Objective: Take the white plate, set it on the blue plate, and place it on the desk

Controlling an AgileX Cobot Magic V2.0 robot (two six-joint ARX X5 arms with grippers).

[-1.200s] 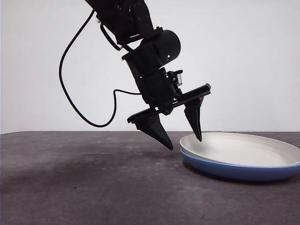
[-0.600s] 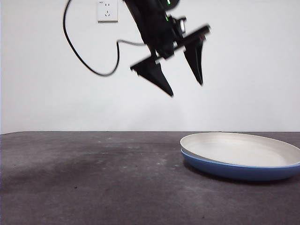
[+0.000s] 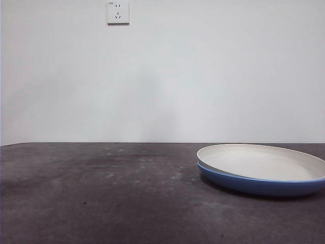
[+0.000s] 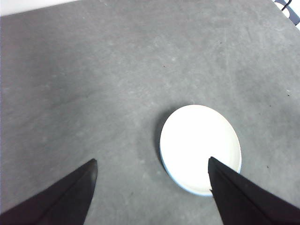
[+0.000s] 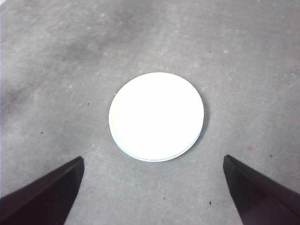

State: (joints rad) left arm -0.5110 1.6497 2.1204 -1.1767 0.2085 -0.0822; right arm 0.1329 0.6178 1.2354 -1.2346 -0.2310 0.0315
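The white plate lies stacked on the blue plate at the right of the desk. Only a thin blue rim shows under it in the left wrist view and the right wrist view. The white plate shows from high above in the left wrist view and the right wrist view. My left gripper is open and empty, high above the desk beside the plates. My right gripper is open and empty, high over the plates. Neither gripper shows in the front view.
A white wall with a socket stands behind the desk. A dark object with a cable lies at the desk's far corner in the left wrist view.
The open gripper that stood at the plates' left rim has risen straight up and left the front view. The plates have not moved.
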